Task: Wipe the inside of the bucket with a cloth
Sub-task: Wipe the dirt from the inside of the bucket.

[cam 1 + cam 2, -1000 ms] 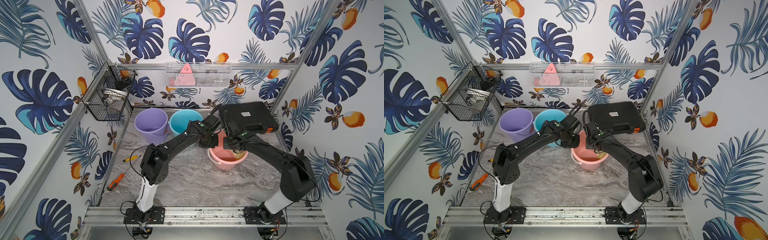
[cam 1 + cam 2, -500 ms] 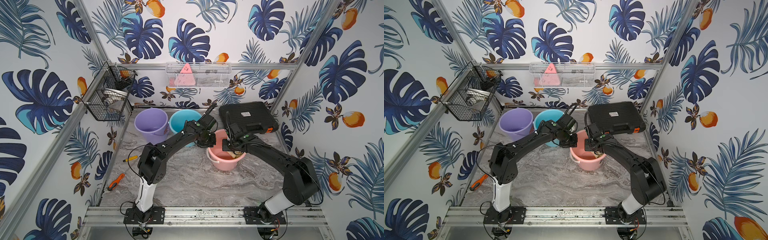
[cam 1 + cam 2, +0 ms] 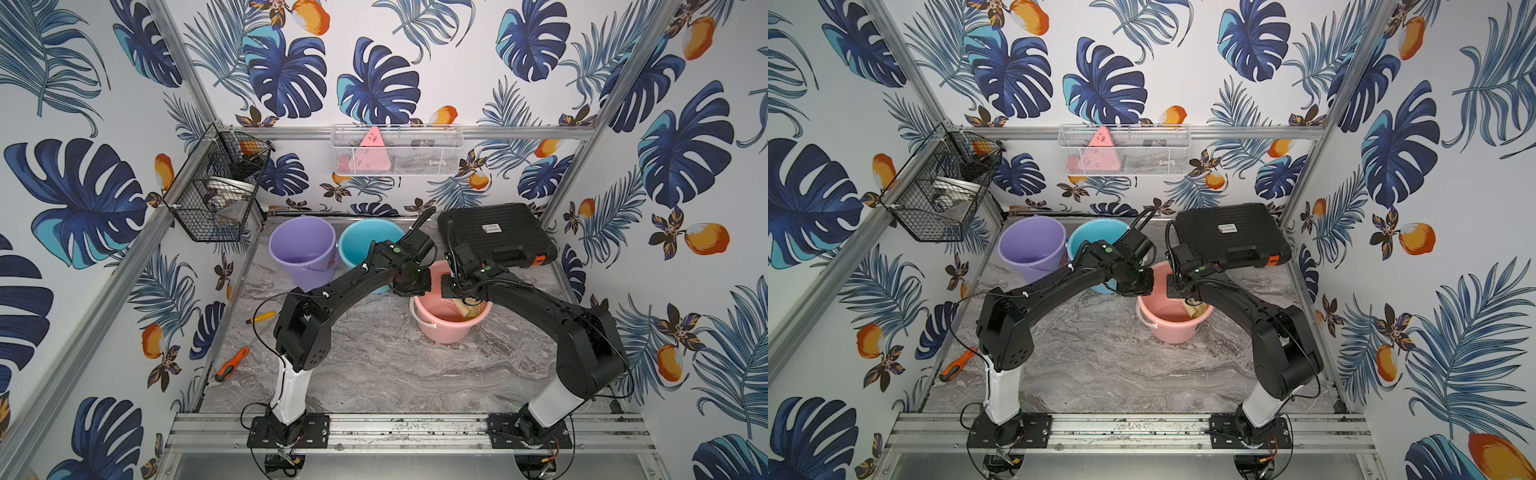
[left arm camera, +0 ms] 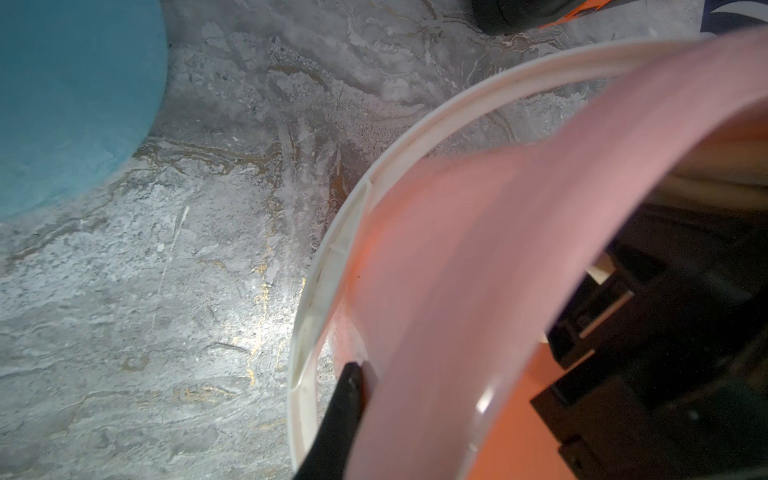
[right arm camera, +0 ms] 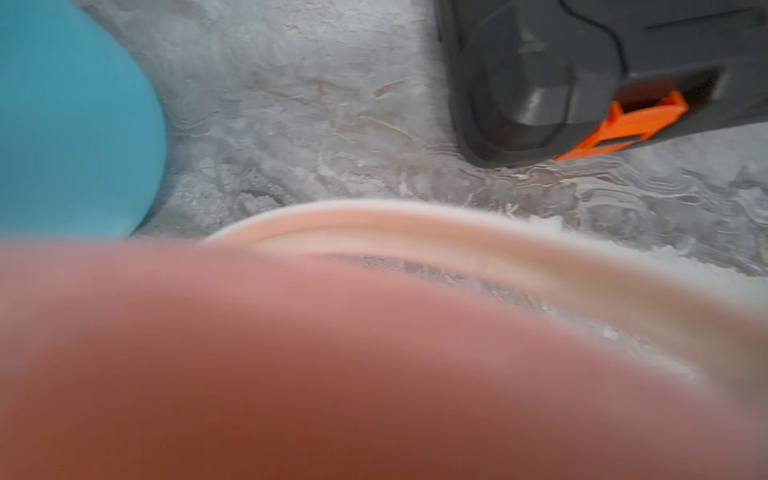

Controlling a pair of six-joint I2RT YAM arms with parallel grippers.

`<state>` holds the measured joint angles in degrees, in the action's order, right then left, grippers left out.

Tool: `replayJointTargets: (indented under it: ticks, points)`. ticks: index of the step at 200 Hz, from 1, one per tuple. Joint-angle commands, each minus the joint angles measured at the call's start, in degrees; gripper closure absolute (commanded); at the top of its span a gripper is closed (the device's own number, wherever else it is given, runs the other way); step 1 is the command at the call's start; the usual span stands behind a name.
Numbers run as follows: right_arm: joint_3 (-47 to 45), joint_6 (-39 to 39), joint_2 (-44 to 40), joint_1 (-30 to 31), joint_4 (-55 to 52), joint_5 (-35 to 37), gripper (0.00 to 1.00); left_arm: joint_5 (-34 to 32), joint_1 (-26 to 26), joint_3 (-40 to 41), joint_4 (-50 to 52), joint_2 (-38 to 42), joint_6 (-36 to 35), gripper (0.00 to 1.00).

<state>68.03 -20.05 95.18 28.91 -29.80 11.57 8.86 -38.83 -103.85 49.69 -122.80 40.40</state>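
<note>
- The grey marble worktop (image 3: 374, 365) is carrying everything. The pink plastic bucket (image 3: 446, 332) is standing near its middle, in front of a blue-green bucket (image 3: 361, 241) and a black hard case (image 3: 494, 232).
- The pink plastic bucket is looking light and smooth, so I think it is going to slide or tip easily when rubbed. Its thin rim is the best place for holding it.
- The left gripper (image 3: 417, 289) is doing just that. One black finger (image 4: 345, 399) is lying on the outside wall, and the jaws are pinching the rim.
- The right gripper (image 3: 461, 296) is reaching down inside the bucket. Its jaws are pressed together and seem to be pinching the cloth, but the right wrist view is too blurry to show it.
- The pale yellow cloth (image 3: 467, 309) is bunching against the inside wall on the right arm's side. It is looking thin, floppy and light. Grabbing a fat bunch near its middle is probably working better than a corner.
</note>
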Motion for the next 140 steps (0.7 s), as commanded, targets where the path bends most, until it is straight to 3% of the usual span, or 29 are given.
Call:
replayJointTargets:
  ticks: [1,52,140]
  points:
    - [-2.5,-0.4,-0.3,1.2,-9.5,-2.0,1.00,1.2,-0.1,-0.3,-7.0,1.0,-1.5,1.00]
    - [-5.6,1.2,-0.6,3.9,-7.3,-12.1,1.00,1.9,-0.1,-2.9,-7.0,-1.0,-1.1,1.00]
    - [-0.8,-3.1,3.4,3.2,-8.5,9.5,1.00,3.4,-0.1,1.7,-8.4,1.9,-1.2,1.00]
